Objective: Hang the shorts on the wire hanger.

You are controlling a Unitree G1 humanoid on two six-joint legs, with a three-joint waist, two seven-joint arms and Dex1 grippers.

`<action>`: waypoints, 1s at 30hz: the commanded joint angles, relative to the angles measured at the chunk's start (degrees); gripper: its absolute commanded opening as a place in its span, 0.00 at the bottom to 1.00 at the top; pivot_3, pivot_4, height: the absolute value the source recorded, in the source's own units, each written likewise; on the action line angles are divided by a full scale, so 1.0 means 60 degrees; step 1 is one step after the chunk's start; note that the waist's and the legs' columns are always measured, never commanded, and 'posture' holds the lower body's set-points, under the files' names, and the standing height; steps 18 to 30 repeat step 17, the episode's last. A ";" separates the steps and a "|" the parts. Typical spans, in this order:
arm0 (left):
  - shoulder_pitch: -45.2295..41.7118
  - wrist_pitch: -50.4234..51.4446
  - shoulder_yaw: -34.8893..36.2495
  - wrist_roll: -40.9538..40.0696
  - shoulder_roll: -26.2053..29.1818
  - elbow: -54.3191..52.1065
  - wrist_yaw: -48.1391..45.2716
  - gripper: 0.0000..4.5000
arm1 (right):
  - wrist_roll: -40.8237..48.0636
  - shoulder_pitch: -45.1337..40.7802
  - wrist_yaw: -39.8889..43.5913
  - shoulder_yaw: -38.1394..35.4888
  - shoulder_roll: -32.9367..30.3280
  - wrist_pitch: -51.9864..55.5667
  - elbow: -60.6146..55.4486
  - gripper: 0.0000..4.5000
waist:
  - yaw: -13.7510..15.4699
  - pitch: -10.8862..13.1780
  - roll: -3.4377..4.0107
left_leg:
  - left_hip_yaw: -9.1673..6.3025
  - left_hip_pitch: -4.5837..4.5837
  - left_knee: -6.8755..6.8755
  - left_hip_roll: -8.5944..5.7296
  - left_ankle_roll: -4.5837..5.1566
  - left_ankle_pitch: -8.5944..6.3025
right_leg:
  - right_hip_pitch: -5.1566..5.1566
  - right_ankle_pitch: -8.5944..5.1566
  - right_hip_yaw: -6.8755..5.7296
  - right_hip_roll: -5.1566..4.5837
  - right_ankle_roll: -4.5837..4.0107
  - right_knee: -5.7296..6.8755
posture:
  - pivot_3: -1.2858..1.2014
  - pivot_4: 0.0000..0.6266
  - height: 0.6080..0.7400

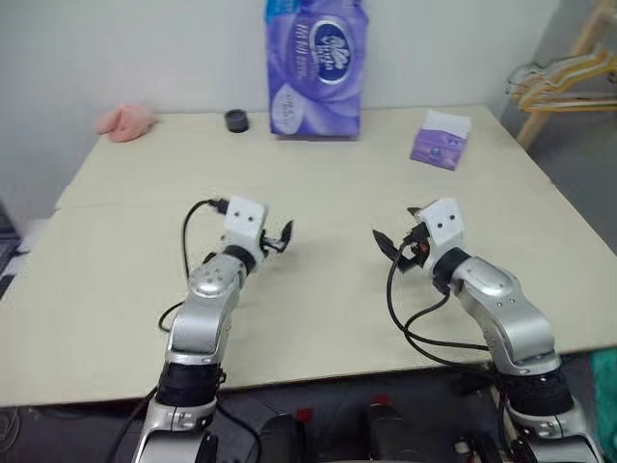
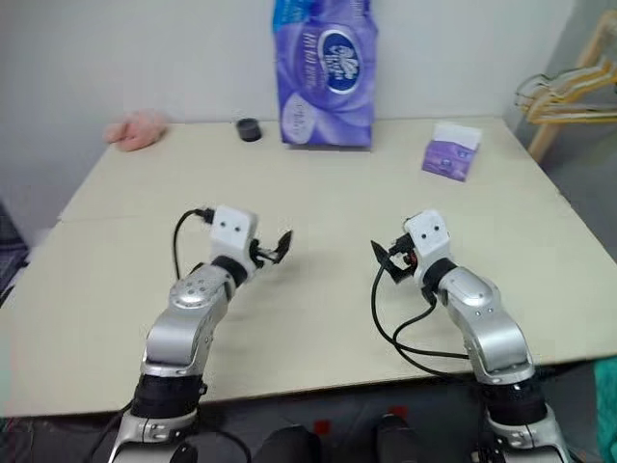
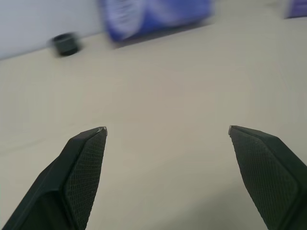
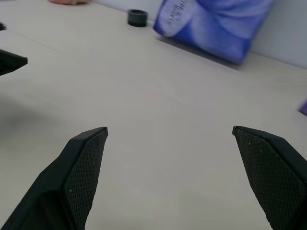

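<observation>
Both grippers hover low over the beige table (image 1: pixel 328 174), facing its far side. My left gripper (image 1: pixel 280 237) is open with nothing between its fingers, as the left wrist view confirms (image 3: pixel 168 130). My right gripper (image 1: pixel 395 237) is also open and empty, angled a little toward the left one (image 4: pixel 170 128). A teal patch (image 1: pixel 607 384) shows past the table's near right corner; I cannot tell whether it is the shorts. Thin pale hangers (image 1: pixel 559 82) hang off a wooden stand beyond the far right corner; I cannot pick out the wire hanger among them.
A tall purple tissue pack (image 1: pixel 315 68) stands at the back centre, with a small black round object (image 1: pixel 236 121) to its left. A pink cloth (image 1: pixel 125 121) lies at the back left. A small purple tissue box (image 1: pixel 442 140) sits at the back right.
</observation>
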 commanded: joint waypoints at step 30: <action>0.0755 -0.0861 0.0714 -0.0270 -0.0367 0.0032 0.0846 0.96 | -0.0334 -0.0530 0.0050 -0.0040 0.0927 -0.1335 0.1623 0.99 | 0.0680 -0.0225 -0.0024 | -0.0084 -0.0018 -0.0007 0.0002 -0.0039 0.0117 | 0.0046 0.0068 -0.0119 0.0018 -0.0118 0.0003 | 0.59 0.08 1.00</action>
